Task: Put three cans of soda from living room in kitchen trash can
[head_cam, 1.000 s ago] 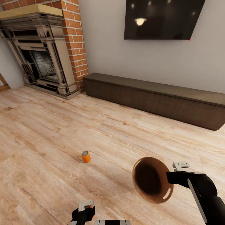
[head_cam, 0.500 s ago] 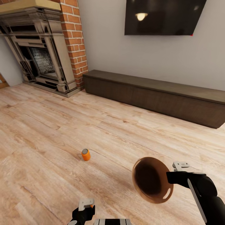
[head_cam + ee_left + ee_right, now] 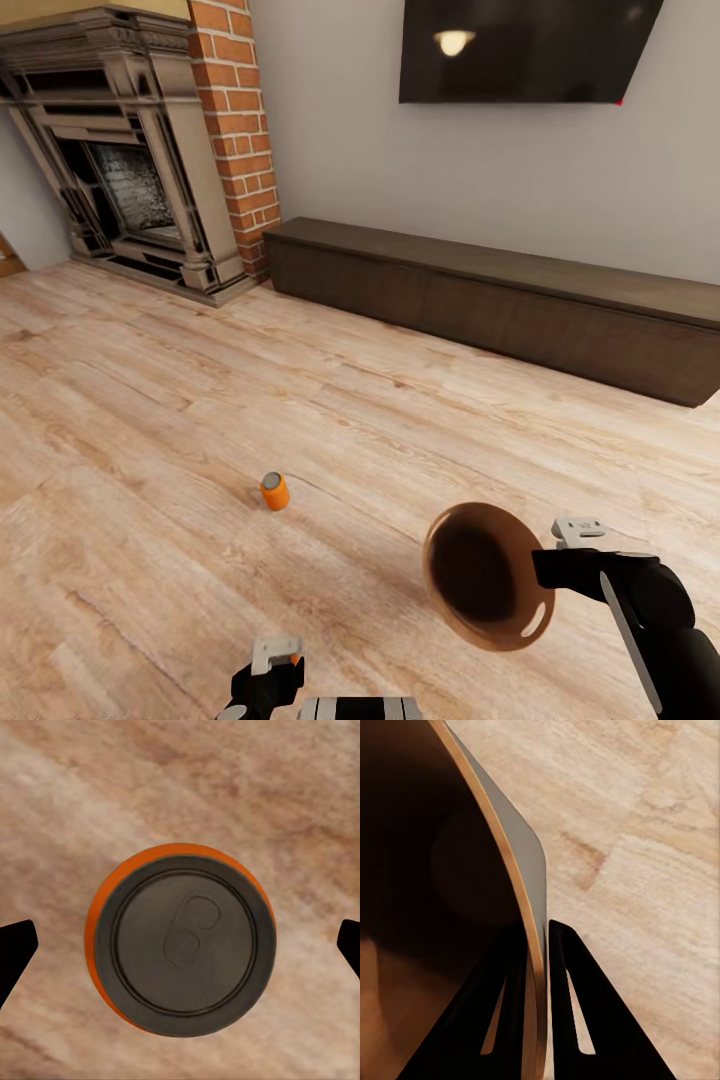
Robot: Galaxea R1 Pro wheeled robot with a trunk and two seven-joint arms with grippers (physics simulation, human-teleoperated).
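One bright orange soda can (image 3: 275, 491) stands on the light wood floor, well ahead of both arms. A second orange can (image 3: 180, 949) shows top-on in the left wrist view. My left gripper (image 3: 184, 952) is open around it, with a gap between each dark fingertip (image 3: 16, 949) and the can. In the head view that gripper (image 3: 268, 678) sits at the bottom edge, an orange sliver beside it. My right gripper (image 3: 548, 568) is shut on the rim of the trash can (image 3: 487, 577), which is tilted with its copper-brown inside facing me. The rim (image 3: 534, 892) runs between the fingers.
This is the living room: a red-brick fireplace (image 3: 150, 160) at the back left, a long dark low cabinet (image 3: 500, 300) along the wall, and a wall TV (image 3: 520, 50) above it. Wood floor (image 3: 150, 420) stretches between me and them.
The whole head view has shifted a little, so the camera moved: the fireplace and the floor can sit slightly higher in the picture. Both arms keep their pose.
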